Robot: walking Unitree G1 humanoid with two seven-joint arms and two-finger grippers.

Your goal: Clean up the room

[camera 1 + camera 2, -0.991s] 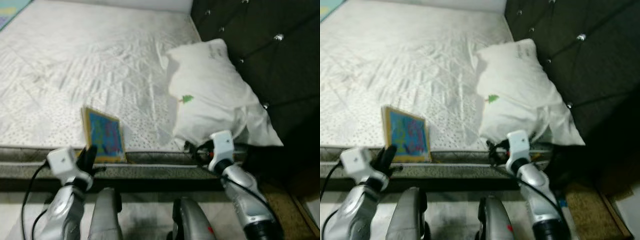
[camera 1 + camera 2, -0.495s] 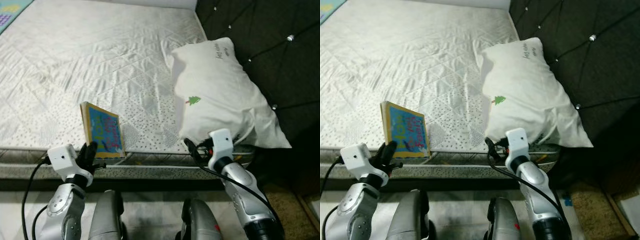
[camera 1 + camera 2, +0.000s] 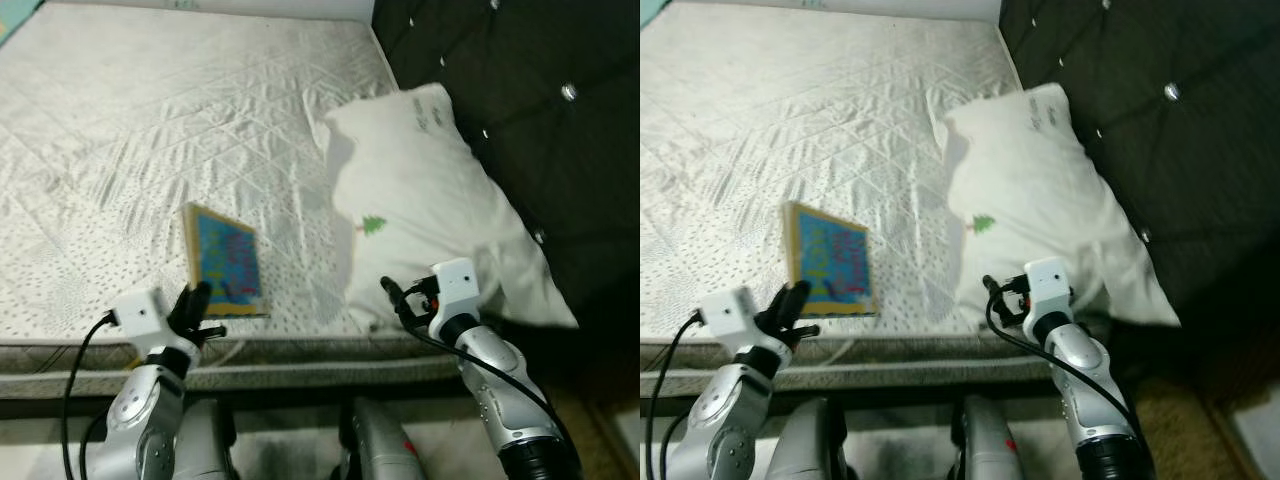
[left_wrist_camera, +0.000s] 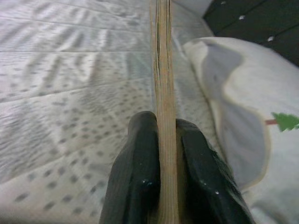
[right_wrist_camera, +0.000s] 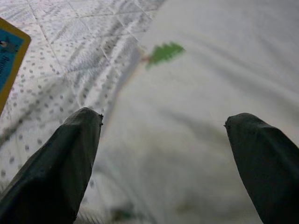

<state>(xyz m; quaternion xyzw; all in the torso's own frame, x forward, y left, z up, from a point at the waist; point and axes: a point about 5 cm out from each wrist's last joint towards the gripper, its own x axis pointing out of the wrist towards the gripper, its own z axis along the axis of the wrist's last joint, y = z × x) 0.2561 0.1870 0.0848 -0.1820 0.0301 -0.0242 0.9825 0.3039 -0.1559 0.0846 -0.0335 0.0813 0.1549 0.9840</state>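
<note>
- Mattress (image 3: 150, 130) spreads wide ahead of me, white and quilted in diamonds with small grey dots, most of its surface bare; its front edge runs just above my arms.
- Headboard (image 3: 530, 110), dark and button-tufted, closes off the right side.
- Pillow (image 3: 430, 210), soft, white and creased, with a small green tree printed on it, lies against the headboard near the mattress's front right corner.
- Book (image 3: 225, 260), thin and flat with a blue cover and yellow border, sits tilted near the front edge, left of the pillow.
- My left gripper (image 4: 161, 154) pinches the book's lower edge, one black finger on each side.
- My right gripper (image 5: 163, 149) hovers just before the pillow, fingers spread wide.
</note>
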